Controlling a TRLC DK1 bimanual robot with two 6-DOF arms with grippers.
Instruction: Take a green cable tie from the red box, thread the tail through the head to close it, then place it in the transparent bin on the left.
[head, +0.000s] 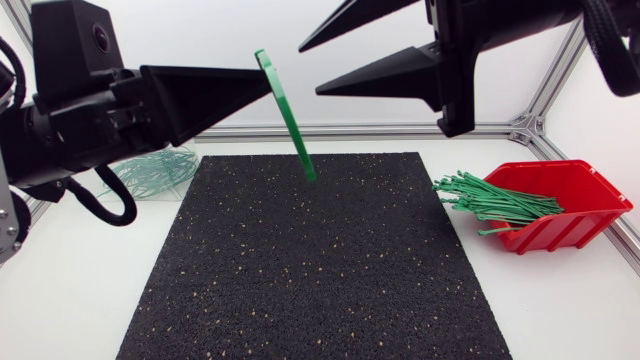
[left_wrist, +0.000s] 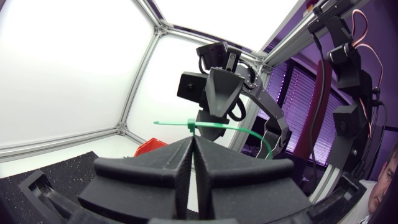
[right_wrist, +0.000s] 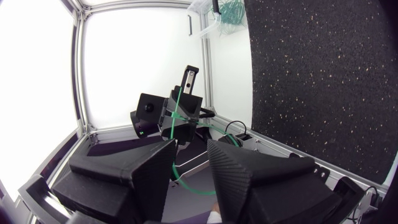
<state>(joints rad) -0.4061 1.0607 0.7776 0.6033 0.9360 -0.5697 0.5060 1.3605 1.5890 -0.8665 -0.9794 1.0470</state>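
Above the far part of the mat, my left gripper (head: 266, 79) is shut on a green cable tie (head: 290, 125). The tie hangs slanting down from the fingertips, its lower end (head: 311, 175) over the mat. In the left wrist view the tie (left_wrist: 214, 127) crosses just ahead of the closed fingertips (left_wrist: 193, 142), with its tail curving away. My right gripper (head: 310, 70) stands open just right of the tie and does not touch it. Its own view shows the gap between its fingers (right_wrist: 189, 158) and, beyond, the left gripper holding the tie (right_wrist: 176, 109).
A red box (head: 575, 195) at the right holds several green ties (head: 490, 200) that stick out towards the black speckled mat (head: 320, 270). The transparent bin (head: 150, 172) at the far left has closed ties in it. Frame posts stand at the rear corners.
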